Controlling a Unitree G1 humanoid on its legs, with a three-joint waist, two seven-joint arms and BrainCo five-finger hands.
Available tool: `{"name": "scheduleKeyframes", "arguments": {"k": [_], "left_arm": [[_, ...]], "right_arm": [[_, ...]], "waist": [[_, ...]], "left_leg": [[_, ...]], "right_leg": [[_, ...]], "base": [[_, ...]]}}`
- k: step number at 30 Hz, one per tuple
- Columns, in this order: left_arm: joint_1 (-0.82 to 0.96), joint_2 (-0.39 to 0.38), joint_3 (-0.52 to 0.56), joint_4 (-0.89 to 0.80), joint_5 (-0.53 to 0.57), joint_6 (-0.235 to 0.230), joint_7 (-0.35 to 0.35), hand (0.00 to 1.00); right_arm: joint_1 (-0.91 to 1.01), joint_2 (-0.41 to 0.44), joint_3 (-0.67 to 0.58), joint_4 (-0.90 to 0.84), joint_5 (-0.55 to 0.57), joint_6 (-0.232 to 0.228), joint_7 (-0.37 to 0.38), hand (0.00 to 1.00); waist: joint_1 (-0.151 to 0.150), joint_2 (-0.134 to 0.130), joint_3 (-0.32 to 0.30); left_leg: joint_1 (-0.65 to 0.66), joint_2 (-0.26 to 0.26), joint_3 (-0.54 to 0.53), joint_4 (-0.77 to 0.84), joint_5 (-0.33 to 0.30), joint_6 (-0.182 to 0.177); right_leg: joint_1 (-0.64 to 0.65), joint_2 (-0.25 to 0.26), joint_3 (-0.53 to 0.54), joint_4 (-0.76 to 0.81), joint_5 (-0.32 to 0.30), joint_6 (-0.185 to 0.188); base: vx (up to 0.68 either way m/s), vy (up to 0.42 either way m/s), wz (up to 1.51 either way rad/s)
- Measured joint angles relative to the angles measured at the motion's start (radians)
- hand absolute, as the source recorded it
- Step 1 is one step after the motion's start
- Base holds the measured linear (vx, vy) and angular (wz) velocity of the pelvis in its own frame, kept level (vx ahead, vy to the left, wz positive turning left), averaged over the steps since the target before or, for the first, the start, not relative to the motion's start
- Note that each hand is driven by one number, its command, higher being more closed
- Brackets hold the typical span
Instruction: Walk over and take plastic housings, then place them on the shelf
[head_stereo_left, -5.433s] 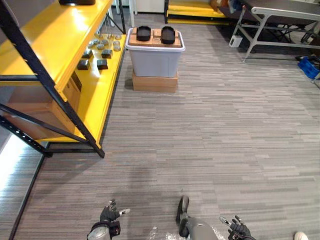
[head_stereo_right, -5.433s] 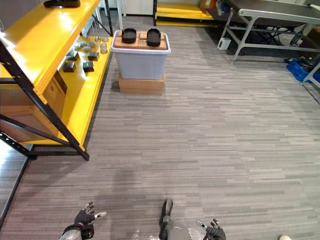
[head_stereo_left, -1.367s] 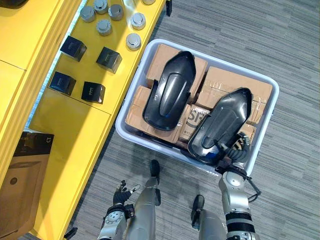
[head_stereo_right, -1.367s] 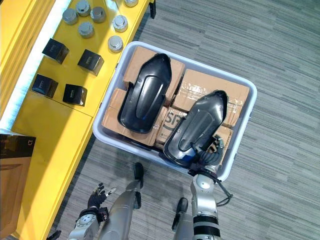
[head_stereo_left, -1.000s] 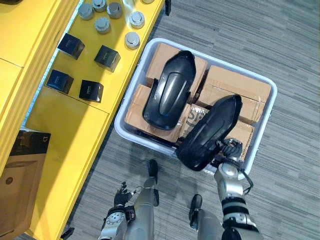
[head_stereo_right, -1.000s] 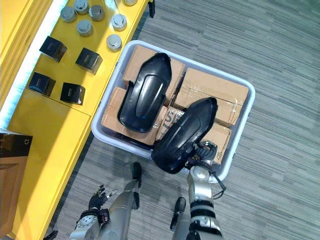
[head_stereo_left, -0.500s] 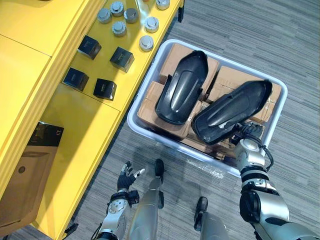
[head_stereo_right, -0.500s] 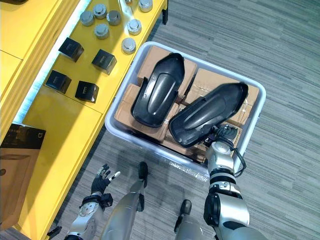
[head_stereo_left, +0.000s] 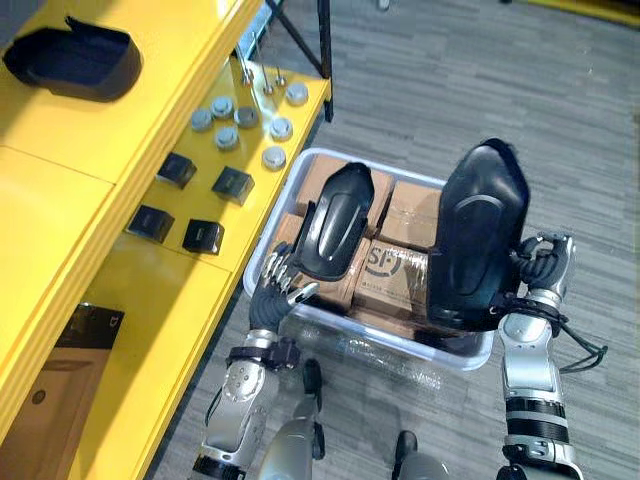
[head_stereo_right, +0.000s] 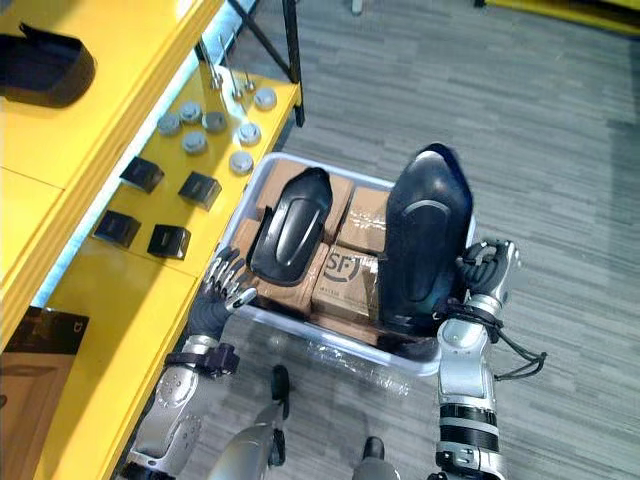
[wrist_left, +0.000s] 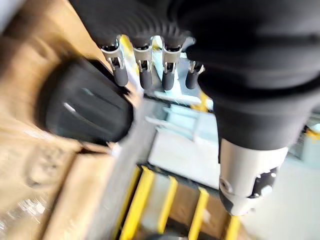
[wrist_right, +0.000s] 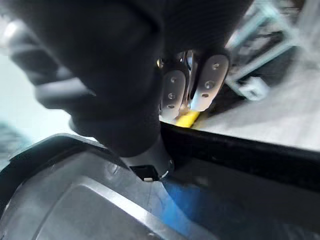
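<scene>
We see a pale grey plastic tote (head_stereo_left: 372, 342), its near-left corner right under the left hand (head_stereo_left: 272, 295) and its near-right corner below the right hand (head_stereo_left: 541, 262). We find it packed with taped cardboard boxes (head_stereo_left: 388, 270), which fill the stretch between the two hands. Out past the left hand's fingertips and to its left we count four small black boxes (head_stereo_left: 232, 184), apart from one another. Farther off the same way we see a cluster of round silver metal caps (head_stereo_left: 273, 157). Well to the left hand's left, back past its wrist, a flat black box (head_stereo_left: 95, 325) sits next to a brown crate (head_stereo_left: 45, 400). Beyond the right hand we see grey striped carpet (head_stereo_left: 450, 80).
</scene>
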Motion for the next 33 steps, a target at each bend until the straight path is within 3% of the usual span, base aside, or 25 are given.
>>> {"name": "scheduleKeyframes", "arguments": {"k": [3,6,15,23,31,33], "left_arm": [[-0.109,-0.006,-0.100,0.125,-0.091,0.004,-0.012,0.00],[-0.177,-0.019,-0.135,0.225,-0.169,0.021,-0.012,0.00],[-0.270,-0.068,-0.180,0.450,-0.173,0.050,0.051,0.00],[-0.325,-0.098,-0.189,0.575,-0.178,0.053,0.118,0.00],[-0.324,-0.099,-0.244,0.587,-0.405,0.049,0.132,0.00],[-0.317,-0.098,-0.241,0.586,-0.507,0.040,0.133,0.00]], "right_arm": [[-0.009,-0.032,0.057,0.000,-0.008,-0.006,0.013,1.00],[-0.022,-0.046,0.103,0.000,-0.041,-0.012,0.024,1.00],[-0.045,-0.028,0.222,-0.041,-0.043,-0.014,0.029,1.00],[-0.045,-0.002,0.309,-0.115,-0.041,-0.044,0.018,1.00],[-0.046,0.055,0.428,-0.115,-0.036,-0.054,-0.004,1.00],[-0.047,0.054,0.432,-0.115,-0.015,-0.087,-0.009,1.00]], "waist": [[-0.011,-0.001,-0.028],[-0.019,-0.001,-0.037],[-0.027,-0.015,-0.071],[-0.030,-0.032,-0.119],[-0.026,-0.047,-0.152],[-0.020,-0.048,-0.160]], "left_leg": [[0.017,0.005,0.000,-0.005,0.001,0.000],[0.025,0.013,0.012,-0.006,0.003,0.002],[0.026,0.030,0.040,-0.010,0.002,0.000],[0.027,0.051,0.047,-0.011,0.004,-0.008],[0.046,0.050,0.046,-0.011,0.013,-0.015],[0.047,0.049,0.041,-0.011,0.009,-0.020]], "right_leg": [[0.013,0.005,0.006,0.000,0.000,0.000],[0.014,0.008,0.014,-0.001,0.000,0.000],[0.036,0.022,0.037,-0.074,0.002,0.003],[0.049,0.041,0.041,-0.113,0.004,0.005],[0.074,0.040,0.040,-0.125,0.004,0.005],[0.081,0.041,0.038,-0.133,0.004,0.005]], "base": [[-0.07,-0.058,-0.03],[-0.09,-0.062,-0.13],[-0.08,-0.064,-0.12],[-0.02,-0.061,-0.06],[0.01,-0.012,0.01],[0.00,-0.016,0.04]]}}
